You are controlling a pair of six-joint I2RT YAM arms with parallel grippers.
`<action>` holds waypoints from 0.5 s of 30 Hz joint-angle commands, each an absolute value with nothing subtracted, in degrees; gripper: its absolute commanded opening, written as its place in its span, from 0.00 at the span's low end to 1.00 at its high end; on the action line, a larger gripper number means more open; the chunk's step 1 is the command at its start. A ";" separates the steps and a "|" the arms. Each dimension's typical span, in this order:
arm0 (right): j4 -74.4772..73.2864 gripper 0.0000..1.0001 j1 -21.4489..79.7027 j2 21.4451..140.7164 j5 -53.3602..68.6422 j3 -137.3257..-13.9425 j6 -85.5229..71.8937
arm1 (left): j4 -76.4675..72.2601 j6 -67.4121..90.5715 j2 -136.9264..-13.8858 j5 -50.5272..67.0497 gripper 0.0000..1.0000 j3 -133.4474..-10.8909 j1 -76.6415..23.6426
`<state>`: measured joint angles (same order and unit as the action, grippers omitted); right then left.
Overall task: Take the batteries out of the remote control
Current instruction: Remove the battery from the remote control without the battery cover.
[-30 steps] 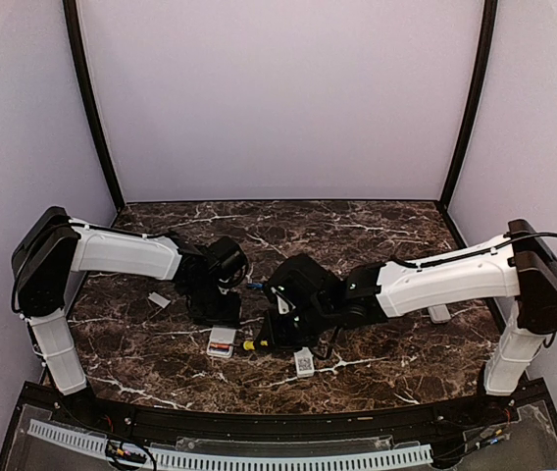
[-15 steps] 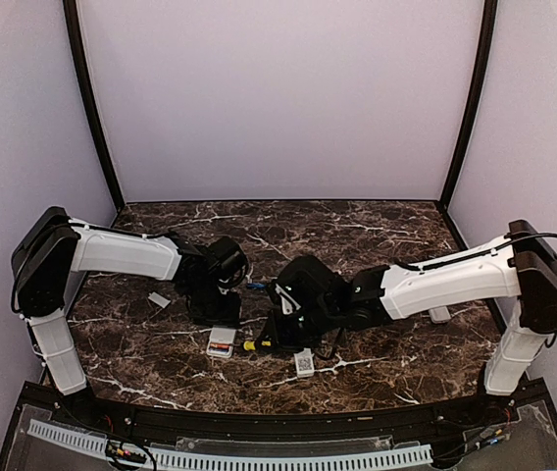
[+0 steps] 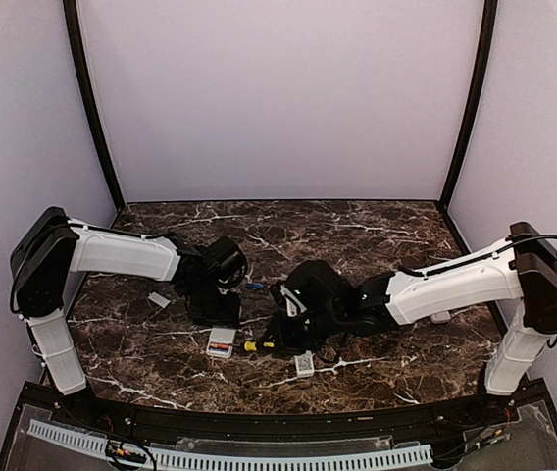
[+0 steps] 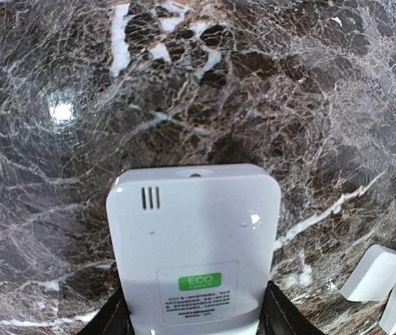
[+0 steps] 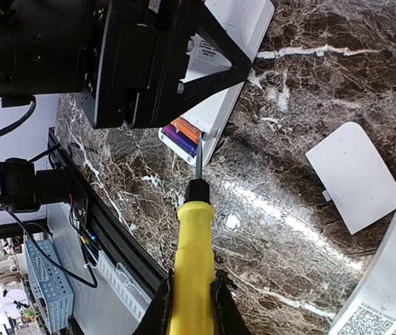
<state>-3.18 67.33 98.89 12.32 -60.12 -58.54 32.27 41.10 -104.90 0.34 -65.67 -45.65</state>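
Note:
My left gripper [image 3: 214,312] is shut on a white remote [image 3: 222,340], which lies back-up with a green ECO label [image 4: 194,244]. In the right wrist view its open end shows orange and purple batteries [image 5: 183,135] in the compartment. My right gripper [image 5: 191,303] is shut on a yellow-handled screwdriver [image 5: 192,258]. The thin metal tip sits at the compartment edge beside the batteries. In the top view my right gripper [image 3: 278,337] holds the screwdriver [image 3: 252,345] just right of the remote. A small blue battery [image 3: 255,287] lies loose on the table behind the grippers.
A second white remote with a QR code [image 3: 304,364] [image 5: 383,293] lies near the right gripper. Flat white covers lie at the left [image 3: 159,300], the right [image 3: 439,316] and close by [image 5: 353,176] [image 4: 373,273]. The table's front rail [image 5: 107,223] is near.
My right arm has shifted slightly to the right and nearer. The screwdriver stays at the remote's open end. The left arm and remote have not moved.

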 commanded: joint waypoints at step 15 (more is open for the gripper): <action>16.51 0.00 68.43 95.14 18.12 -59.86 -57.94 | 29.99 43.69 -107.67 1.93 0.27 -62.60 -45.70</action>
